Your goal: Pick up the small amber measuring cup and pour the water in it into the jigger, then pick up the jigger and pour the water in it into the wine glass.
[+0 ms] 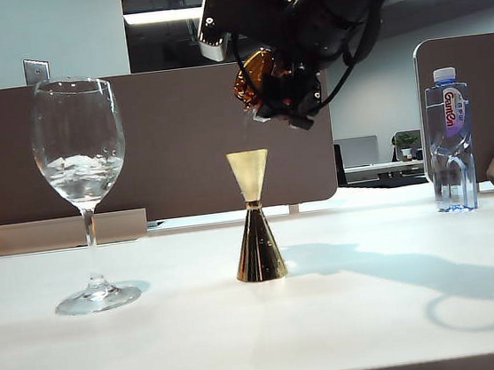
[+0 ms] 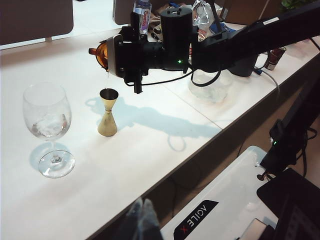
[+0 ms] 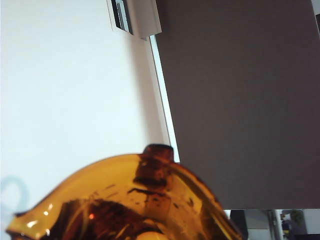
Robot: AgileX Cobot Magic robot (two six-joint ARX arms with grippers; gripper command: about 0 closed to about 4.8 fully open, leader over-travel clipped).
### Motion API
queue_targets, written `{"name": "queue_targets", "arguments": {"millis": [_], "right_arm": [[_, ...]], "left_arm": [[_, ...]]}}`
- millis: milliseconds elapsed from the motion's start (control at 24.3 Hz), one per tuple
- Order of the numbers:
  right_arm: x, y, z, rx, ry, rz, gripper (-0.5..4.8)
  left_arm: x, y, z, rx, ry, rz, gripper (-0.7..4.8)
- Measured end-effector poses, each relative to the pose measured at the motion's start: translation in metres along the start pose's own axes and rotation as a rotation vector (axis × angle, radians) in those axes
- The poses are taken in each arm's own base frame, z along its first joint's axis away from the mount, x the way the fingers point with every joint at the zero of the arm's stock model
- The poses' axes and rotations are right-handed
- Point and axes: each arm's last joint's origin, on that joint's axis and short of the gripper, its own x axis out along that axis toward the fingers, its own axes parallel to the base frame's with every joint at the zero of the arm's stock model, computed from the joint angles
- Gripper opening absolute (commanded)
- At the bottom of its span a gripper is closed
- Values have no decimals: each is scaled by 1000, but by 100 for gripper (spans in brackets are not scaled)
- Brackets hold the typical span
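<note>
Right hand grips the amber cup, tipped above the jigger on the bench: the first pour. Next, righting it. Left hand's state: shut, empty.

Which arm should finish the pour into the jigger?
Right. The right gripper holds the amber cup tipped above the jigger; the left gripper sits far back, off the table.
</note>
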Motion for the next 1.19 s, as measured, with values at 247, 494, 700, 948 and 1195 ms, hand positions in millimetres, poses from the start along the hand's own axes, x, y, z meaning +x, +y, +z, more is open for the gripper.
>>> {"name": "queue_targets", "arguments": {"millis": [247, 494, 700, 948, 1195], "right_arm": [[0, 0, 0, -105, 5, 5, -1], [0, 0, 0, -219, -18, 10, -1], [0, -2, 2, -273, -42, -13, -1], [-1, -1, 6, -410, -56, -17, -1], [-1, -1, 6, -498, -55, -20, -1]], "left_arm": [[0, 0, 0, 0, 0, 0, -2], [0, 0, 0, 0, 0, 0, -2], [0, 0, 0, 0, 0, 0, -2], [0, 0, 0, 1, 0, 0, -2], [0, 0, 0, 0, 0, 0, -2]]}}
